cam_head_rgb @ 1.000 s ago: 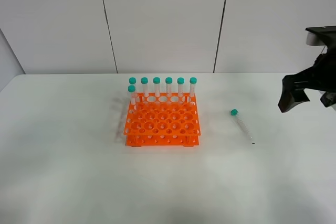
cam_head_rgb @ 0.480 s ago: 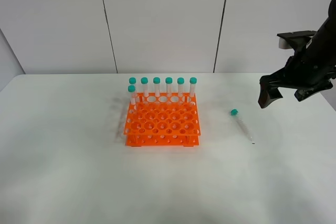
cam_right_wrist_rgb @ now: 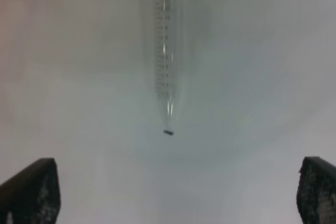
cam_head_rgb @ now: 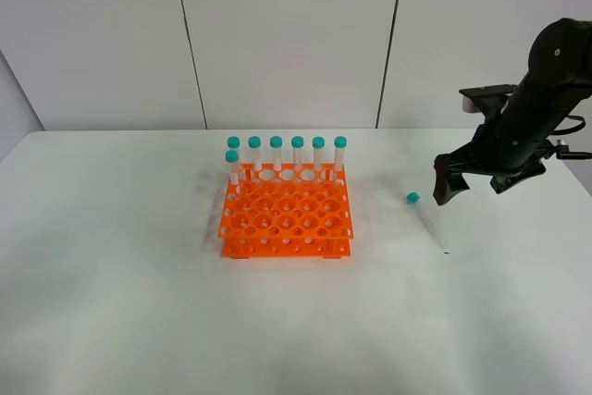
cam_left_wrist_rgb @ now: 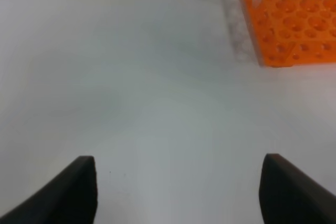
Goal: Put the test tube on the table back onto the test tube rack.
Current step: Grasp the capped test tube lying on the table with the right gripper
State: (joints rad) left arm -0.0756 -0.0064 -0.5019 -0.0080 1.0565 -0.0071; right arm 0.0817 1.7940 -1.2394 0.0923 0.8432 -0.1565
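The test tube [cam_head_rgb: 426,221] lies flat on the white table [cam_head_rgb: 139,302], right of the orange test tube rack [cam_head_rgb: 285,210], its teal cap pointing toward the back. In the right wrist view the test tube [cam_right_wrist_rgb: 164,51] lies ahead of the open jaws, tip toward the camera. My right gripper [cam_head_rgb: 476,182] is open and empty, hovering just right of and above the tube. My left gripper [cam_left_wrist_rgb: 184,192] is open and empty over bare table, with the rack's corner [cam_left_wrist_rgb: 294,19] ahead of it. The left arm does not show in the exterior view.
Several identical teal-capped tubes [cam_head_rgb: 287,153] stand upright along the rack's back row, with one more just in front of that row's left end. A white panelled wall [cam_head_rgb: 287,34] rises behind the table.
My right arm has swung in from the right edge toward the tube on the table and dropped lower. The tube and the rack have not moved.
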